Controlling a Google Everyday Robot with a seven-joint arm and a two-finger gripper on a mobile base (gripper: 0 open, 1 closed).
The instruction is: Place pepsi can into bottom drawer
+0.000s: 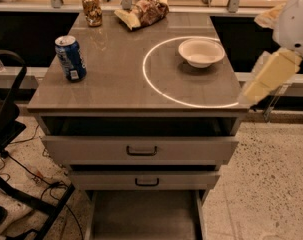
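The pepsi can (70, 58), blue with a silver top, stands upright on the left side of the cabinet top (121, 84). The bottom drawer (146, 216) is pulled out at the foot of the cabinet and shows a flat grey floor with nothing in it. My gripper (254, 89), pale yellow under the white arm, hangs off the right edge of the cabinet top, far to the right of the can and holding nothing.
A white bowl (201, 51) sits inside a bright ring at the right of the top. A brownish patterned jar (92, 9) and a snack bag (143, 10) stand at the back. The two upper drawers (141, 150) are partly open. A black chair frame (11, 134) and cables lie left.
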